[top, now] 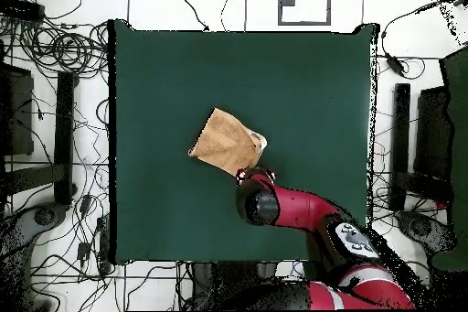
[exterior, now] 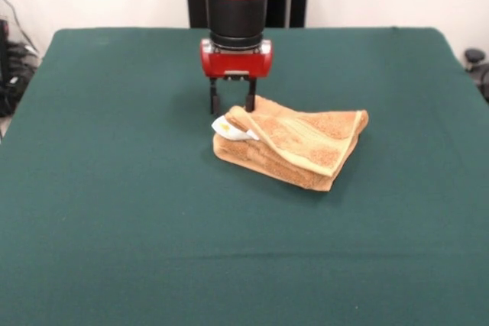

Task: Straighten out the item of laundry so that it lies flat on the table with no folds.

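Observation:
The orange-tan towel (exterior: 294,143) lies folded in several layers near the middle of the dark green table (exterior: 114,204). Its small white care tag (exterior: 226,128) sticks out at the left corner in the front view. My gripper (exterior: 232,104) hangs just behind that corner, its two black fingers (exterior: 215,102) open and empty, tips close to the towel's far edge. In the overhead view the towel (top: 223,140) shows as a folded wedge, and the arm's end (top: 257,200) covers the gripper right below the towel's lower right corner.
The red and black arm (top: 320,226) reaches in from the lower right in the overhead view. Cables and stands lie on the floor around the table (top: 146,70). Green cloth surrounds the towel on all sides.

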Motion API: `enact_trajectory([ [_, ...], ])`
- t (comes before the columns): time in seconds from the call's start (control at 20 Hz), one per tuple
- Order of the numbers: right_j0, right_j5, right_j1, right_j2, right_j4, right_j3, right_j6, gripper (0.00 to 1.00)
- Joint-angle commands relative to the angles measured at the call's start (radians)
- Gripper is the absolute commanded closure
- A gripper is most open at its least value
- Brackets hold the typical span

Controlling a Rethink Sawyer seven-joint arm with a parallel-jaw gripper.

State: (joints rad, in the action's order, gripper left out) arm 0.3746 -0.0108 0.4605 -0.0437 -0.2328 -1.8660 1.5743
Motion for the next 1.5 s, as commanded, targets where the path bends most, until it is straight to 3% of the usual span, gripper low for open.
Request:
enact_trajectory([
  [0.05, -0.111, 0.122, -0.095, -0.114, 0.084, 0.152, 0.209, 0.00],
  [0.25, -0.142, 0.069, -0.088, -0.083, 0.126, 0.159, 0.230, 0.00],
  [0.65, -0.113, -0.147, -0.097, -0.132, 0.165, 0.256, 0.135, 0.00],
  [0.9, -0.094, -0.156, -0.112, -0.161, 0.148, 0.296, 0.112, 0.00],
  [1.5, -0.114, -0.086, -0.097, -0.139, 0.149, 0.270, 0.191, 0.00],
])
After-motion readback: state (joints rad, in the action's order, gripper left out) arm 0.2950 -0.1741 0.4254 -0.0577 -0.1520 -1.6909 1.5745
